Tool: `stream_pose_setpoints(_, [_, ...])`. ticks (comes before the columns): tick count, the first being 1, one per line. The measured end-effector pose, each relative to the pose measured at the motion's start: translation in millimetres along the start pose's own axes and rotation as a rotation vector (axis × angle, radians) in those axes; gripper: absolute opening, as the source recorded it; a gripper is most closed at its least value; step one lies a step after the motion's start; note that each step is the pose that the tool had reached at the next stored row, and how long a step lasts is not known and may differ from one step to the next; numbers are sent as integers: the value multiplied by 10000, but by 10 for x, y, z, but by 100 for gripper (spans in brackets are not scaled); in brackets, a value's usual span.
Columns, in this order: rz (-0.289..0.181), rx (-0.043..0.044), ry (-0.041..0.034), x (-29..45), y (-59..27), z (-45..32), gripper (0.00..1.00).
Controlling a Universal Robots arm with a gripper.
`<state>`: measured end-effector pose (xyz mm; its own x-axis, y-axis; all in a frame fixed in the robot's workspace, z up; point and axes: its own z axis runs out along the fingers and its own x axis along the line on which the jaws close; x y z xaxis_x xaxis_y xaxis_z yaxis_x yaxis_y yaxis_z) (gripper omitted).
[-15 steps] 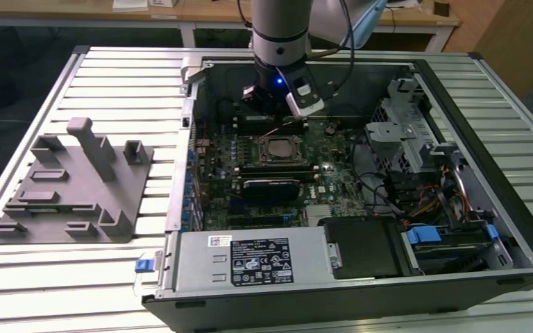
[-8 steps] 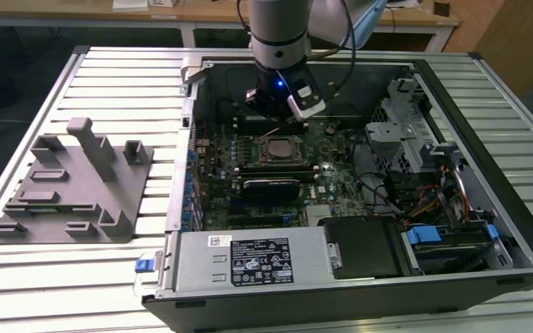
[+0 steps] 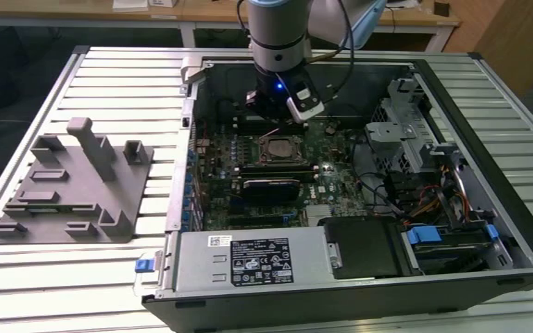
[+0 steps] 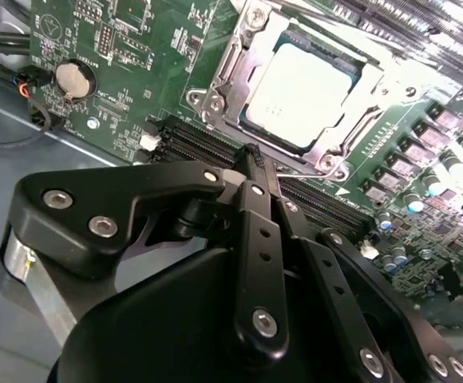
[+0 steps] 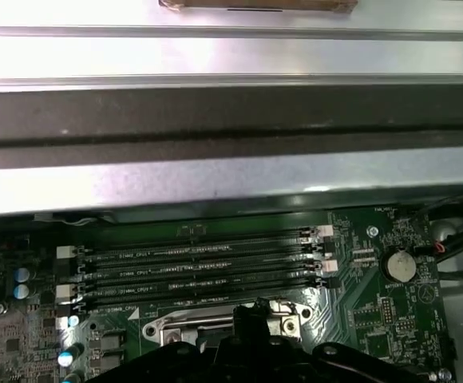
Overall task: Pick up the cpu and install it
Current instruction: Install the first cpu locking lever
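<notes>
Closest to the lens, black gripper (image 4: 257, 155) linkage, with fingers drawn together and nothing clamped between them. Tips just beside the socket (image 4: 225, 60), over the memory slots (image 4: 191, 140); whether touching, cannot tell.

Inside the socket frame already lies the cpu (image 4: 307, 96), flat and silver-topped. Open computer case (image 3: 488, 104) holding motherboard (image 3: 336, 184), power supply (image 3: 252, 260) at the near side, drive cage (image 3: 401, 135) toward the exterior view's right. Grey fixture block (image 3: 72, 187) well apart, on the exterior view's left.

Probable risks: closed tips scraping slots or frame on any sideways drift; bent pins if the chip sits slightly crooked — not visible from here.
</notes>
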<state>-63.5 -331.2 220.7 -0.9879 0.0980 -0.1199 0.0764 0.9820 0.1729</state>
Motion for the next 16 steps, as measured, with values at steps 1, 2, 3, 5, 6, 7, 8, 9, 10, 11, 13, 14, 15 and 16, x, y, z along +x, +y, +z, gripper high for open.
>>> stream_pose_setpoints(1, [1, -2, -1, 1, 3, 6, 11])
stream_pose_setpoints(2, [0, -3, -1, 1, 3, 12, 11])
stream_pose_setpoints(3, [1, -1, -6, 2, 1, 19, 11])
stream_pose_setpoints(5, [14, -2, -41, 5, -2, 40, 11])
stream_pose_setpoints(6, [23, -2, -63, 7, -4, 50, 11])
stream_pose_setpoints(7, [31, -2, -81, 7, -6, 58, 11])
stream_pose_setpoints(8, [36, -2, -91, 7, -7, 61, 11])
stream_pose_setpoints(9, [38, -1, -91, 8, -6, 62, 11])
stream_pose_setpoints(10, [39, 1, -92, 8, -7, 62, 11])
stream_pose_setpoints(11, [40, 1, -92, 8, -6, 62, 11])
stream_pose_setpoints(13, [39, 0, -93, 8, -6, 63, 11])
stream_pose_setpoints(14, [42, 1, -94, 8, -6, 63, 11])
stream_pose_setpoints(15, [86, 6, -103, 8, -6, 65, 11])
stream_pose_setpoints(16, [182, 16, -119, 9, -6, 67, 11])
